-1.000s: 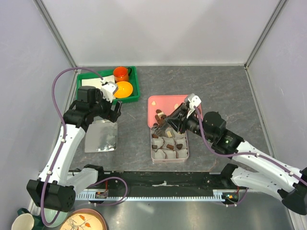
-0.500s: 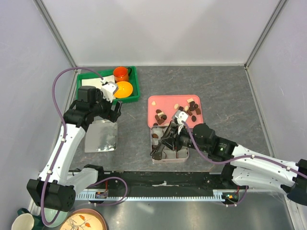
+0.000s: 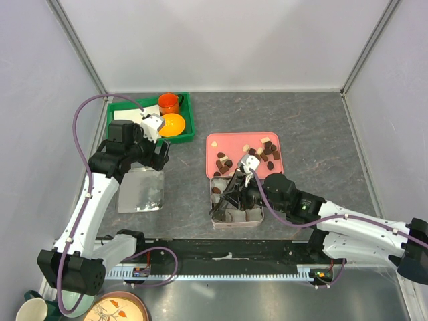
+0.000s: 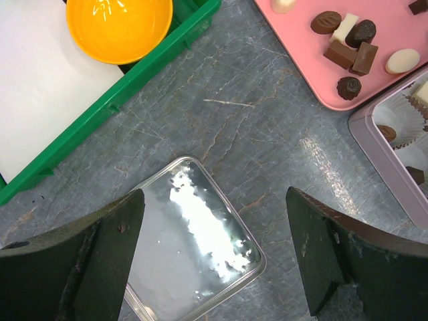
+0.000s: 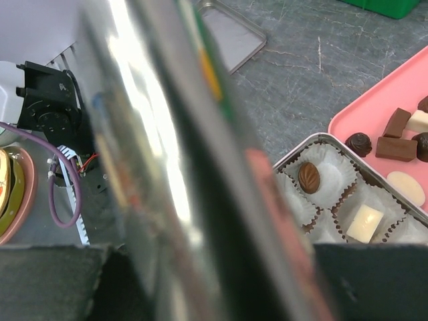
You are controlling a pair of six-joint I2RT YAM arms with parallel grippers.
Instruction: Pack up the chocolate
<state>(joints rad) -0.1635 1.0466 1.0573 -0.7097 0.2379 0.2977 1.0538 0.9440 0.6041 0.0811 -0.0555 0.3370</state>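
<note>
Dark and pale chocolate pieces (image 3: 264,152) lie on a pink tray (image 3: 235,141). A square tin (image 3: 258,216) of paper cups stands in front of it and holds a few pieces. My right gripper (image 3: 234,194) hangs low over the tin's left half, shut on a shiny metal tool (image 5: 200,174) that blurs across the right wrist view. There I see a brown oval piece (image 5: 308,177) and a cream square (image 5: 365,223) in cups. My left gripper (image 3: 150,157) is open and empty above the tin's silver lid (image 4: 187,247), also in the top view (image 3: 140,189).
A green tray (image 3: 189,127) at the back left holds an orange mug (image 3: 168,103), an orange bowl (image 3: 172,124) and a white sheet (image 4: 40,100). A cup (image 3: 30,311) and a plate (image 3: 117,309) sit beyond the near rail.
My right gripper has moved with the tool from over the pink tray down and left to over the tin. The left arm has not moved.
</note>
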